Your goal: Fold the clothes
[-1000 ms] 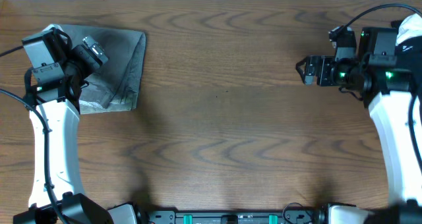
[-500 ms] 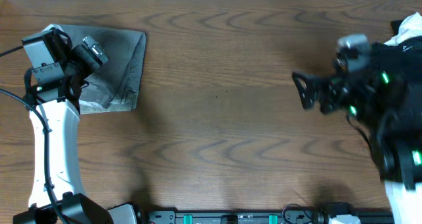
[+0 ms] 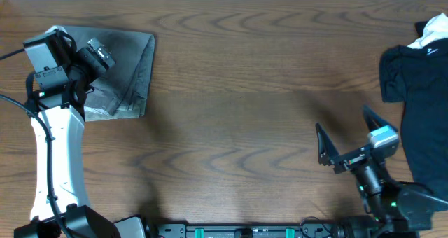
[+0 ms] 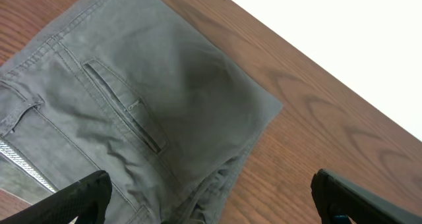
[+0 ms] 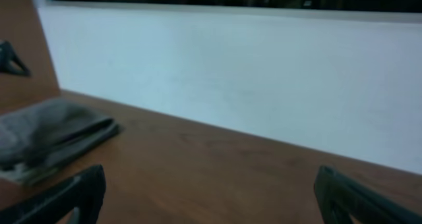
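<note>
Lying as a compact folded stack directly beneath the left gripper [image 4: 211, 197] fingers: grey shorts [image 4: 132, 118], belt loop and welt pocket uppermost. Seemed set at the far corner of the table [image 3: 238, 91] to leave the middle free; fold judged done or nearly so. Gripped nothing on the left: fingers spread to full width, pointed down over the stack from a raised, bent wrist; contact between tips and cloth not determinable. Gripped nothing in the right gripper [image 3: 346, 134] either: fingers splayed fully, aimed level across bare wood, shorts well ahead and to the left of the tips. Held high and close to the base, still moving. Noted to the right of the right fingers: black garment [image 3: 420, 105], apart from them
</note>
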`<state>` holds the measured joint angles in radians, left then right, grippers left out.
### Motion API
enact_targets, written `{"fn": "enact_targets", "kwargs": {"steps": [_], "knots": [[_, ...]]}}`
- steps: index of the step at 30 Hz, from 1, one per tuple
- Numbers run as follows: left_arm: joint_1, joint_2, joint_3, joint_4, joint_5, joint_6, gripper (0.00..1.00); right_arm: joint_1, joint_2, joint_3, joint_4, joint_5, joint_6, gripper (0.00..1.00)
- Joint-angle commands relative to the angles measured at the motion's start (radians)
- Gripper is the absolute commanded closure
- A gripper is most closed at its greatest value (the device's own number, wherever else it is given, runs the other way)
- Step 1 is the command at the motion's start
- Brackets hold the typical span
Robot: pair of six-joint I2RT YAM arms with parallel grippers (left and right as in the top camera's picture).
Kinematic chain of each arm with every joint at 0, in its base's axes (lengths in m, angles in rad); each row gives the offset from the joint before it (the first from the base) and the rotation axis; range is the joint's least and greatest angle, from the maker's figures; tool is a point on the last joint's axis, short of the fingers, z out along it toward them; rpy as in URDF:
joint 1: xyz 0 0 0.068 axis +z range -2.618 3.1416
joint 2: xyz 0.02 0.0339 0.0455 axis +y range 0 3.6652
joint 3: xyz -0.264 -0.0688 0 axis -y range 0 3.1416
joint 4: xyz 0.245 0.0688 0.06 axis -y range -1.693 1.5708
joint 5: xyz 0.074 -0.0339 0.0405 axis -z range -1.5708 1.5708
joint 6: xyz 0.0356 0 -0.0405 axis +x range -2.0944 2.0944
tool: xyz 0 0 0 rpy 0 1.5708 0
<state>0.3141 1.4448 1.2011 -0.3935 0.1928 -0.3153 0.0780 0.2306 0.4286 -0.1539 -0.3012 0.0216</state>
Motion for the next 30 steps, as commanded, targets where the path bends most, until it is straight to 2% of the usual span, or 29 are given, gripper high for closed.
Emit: {"fn": "enact_targets", "kwargs": {"steps": [1, 7, 18, 30], "knots": [[0.003, 0.005, 0.013, -0.002, 0.002, -0.001, 0.02, 0.007, -0.08, -0.135, 0.108, 0.044, 0.006, 0.01], [0.003, 0.005, 0.013, -0.002, 0.002, -0.001, 0.02, 0.006, -0.23, -0.291, 0.19, 0.044, 0.007, 0.01], [0.003, 0.005, 0.013, -0.002, 0.002, -0.001, 0.02, -0.001, -0.226, -0.423, 0.263, 0.114, 0.008, 0.01], [0.003, 0.005, 0.013, -0.002, 0.002, -0.001, 0.02, -0.001, -0.226, -0.423, 0.113, 0.201, 0.006, 0.01]]}}
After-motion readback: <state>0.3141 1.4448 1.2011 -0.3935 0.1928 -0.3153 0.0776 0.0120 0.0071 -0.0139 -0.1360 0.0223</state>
